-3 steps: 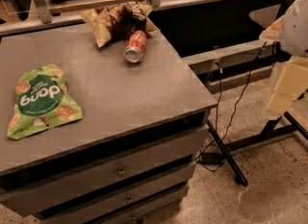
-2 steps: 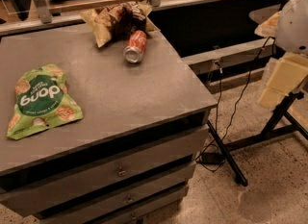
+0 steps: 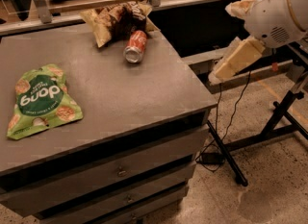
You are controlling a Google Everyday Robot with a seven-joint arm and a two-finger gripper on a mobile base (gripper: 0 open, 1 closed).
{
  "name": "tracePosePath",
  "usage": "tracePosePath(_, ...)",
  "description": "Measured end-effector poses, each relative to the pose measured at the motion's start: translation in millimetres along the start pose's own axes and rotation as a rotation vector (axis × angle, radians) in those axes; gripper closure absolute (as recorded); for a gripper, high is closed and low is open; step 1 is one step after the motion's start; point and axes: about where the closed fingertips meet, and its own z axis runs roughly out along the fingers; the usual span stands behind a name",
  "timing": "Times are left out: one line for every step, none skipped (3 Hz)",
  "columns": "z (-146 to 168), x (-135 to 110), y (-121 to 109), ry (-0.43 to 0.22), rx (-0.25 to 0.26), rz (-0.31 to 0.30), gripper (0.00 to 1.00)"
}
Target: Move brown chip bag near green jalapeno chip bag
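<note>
The brown bag lies crumpled at the far edge of the surface, with a red can just beside its near side, perhaps touching it. The green bag lies flat near the front left, well apart from it. The pincer hangs off the right side of the surface, away from both bags and holding nothing; it is wide open.

The brown bag looks light, soft and puffy, and its foil is probably slick, so it should give and crackle under a squeeze. A raised wrinkle or a pale crimped end seems the surest place to pinch, on the side away from the can. The can would likely roll if nudged.
</note>
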Motion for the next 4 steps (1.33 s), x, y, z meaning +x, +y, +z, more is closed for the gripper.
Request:
tracePosePath(24.8,-2.1,-27.5,-0.172,0.026,0.067,0.0)
tracePosePath(48.7,-1.4,-55.4,-0.293,0.029,0.122,0.0)
tracePosePath(51.6,-0.3,-54.7,-0.293,0.023,0.126,0.0)
tracePosePath(53.0,0.0,-54.0,-0.282,0.068,0.149,0.0)
